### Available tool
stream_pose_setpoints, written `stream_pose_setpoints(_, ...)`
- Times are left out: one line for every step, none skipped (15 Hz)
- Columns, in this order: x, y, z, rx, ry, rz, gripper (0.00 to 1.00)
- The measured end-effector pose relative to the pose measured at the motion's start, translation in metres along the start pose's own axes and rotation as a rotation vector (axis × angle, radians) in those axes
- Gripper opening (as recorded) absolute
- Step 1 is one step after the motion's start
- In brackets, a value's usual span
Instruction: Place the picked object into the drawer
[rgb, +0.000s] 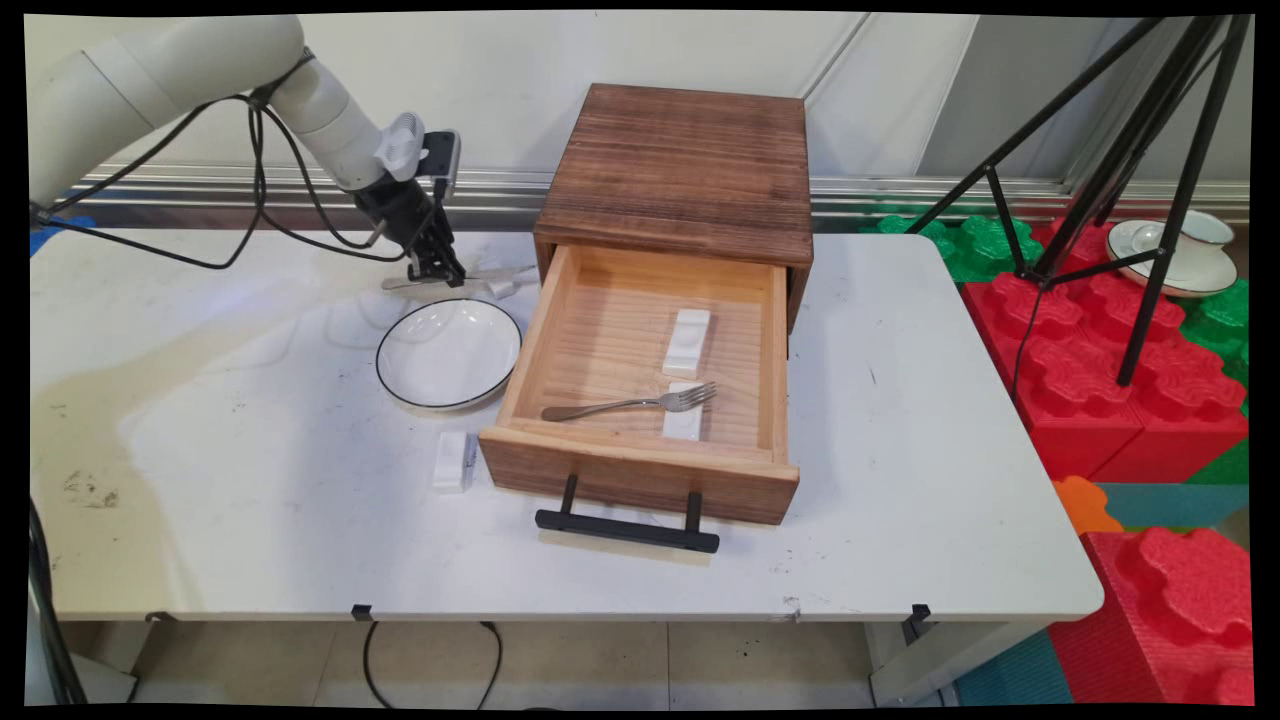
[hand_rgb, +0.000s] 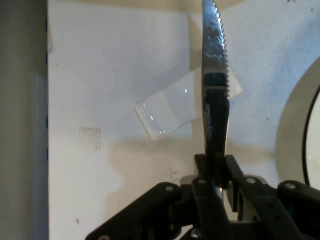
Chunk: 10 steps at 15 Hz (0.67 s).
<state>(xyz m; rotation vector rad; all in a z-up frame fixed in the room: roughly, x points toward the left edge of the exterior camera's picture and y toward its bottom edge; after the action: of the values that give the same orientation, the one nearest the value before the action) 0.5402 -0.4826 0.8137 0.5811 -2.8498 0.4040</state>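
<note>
My gripper (rgb: 445, 272) is down at the table's far left-centre, just behind a white black-rimmed plate (rgb: 448, 352). In the hand view the gripper (hand_rgb: 216, 165) is shut on a serrated table knife (hand_rgb: 215, 75), whose blade runs away from the fingers. The blade crosses over a small white cutlery rest (hand_rgb: 170, 107) lying on the table. From the main view, that rest (rgb: 500, 285) sits right of the gripper, and the knife (rgb: 405, 286) lies low along the table. The plate's rim (hand_rgb: 300, 130) shows at the hand view's right edge.
A wooden cabinet (rgb: 680, 165) has its drawer (rgb: 520, 350) pulled open, holding a fork (rgb: 640, 402) and two white rests (rgb: 686, 340). Another white rest (rgb: 453, 460) lies left of the drawer front. A black tripod (rgb: 1150, 200) and foam blocks (rgb: 1100, 380) stand at the right.
</note>
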Motion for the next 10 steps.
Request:
stream_pose_setpoints(-0.001,0.001,-0.005,0.002,0.0,0.004,0.0)
stream_pose_setpoints(-0.003,0.002,-0.01,0.003,0.0,0.009,0.0)
stream_pose_setpoints(-0.005,0.004,-0.016,0.003,-0.002,0.014,0.0)
stream_pose_setpoints(-0.006,0.004,-0.019,0.002,-0.003,0.018,0.0)
stream_pose_setpoints(-0.008,0.006,-0.025,0.0,-0.004,0.023,0.0)
stream_pose_setpoints(-0.01,0.008,-0.031,-0.002,-0.004,0.027,0.0)
stream_pose_setpoints(-0.013,0.011,-0.038,-0.005,-0.003,0.029,0.0)
stream_pose_setpoints(-0.015,0.013,-0.043,-0.008,-0.001,0.032,0.0)
stream_pose_setpoints(-0.017,0.015,-0.05,-0.011,0.001,0.036,0.0)
stream_pose_setpoints(-0.018,0.017,-0.057,-0.014,0.003,0.041,0.0)
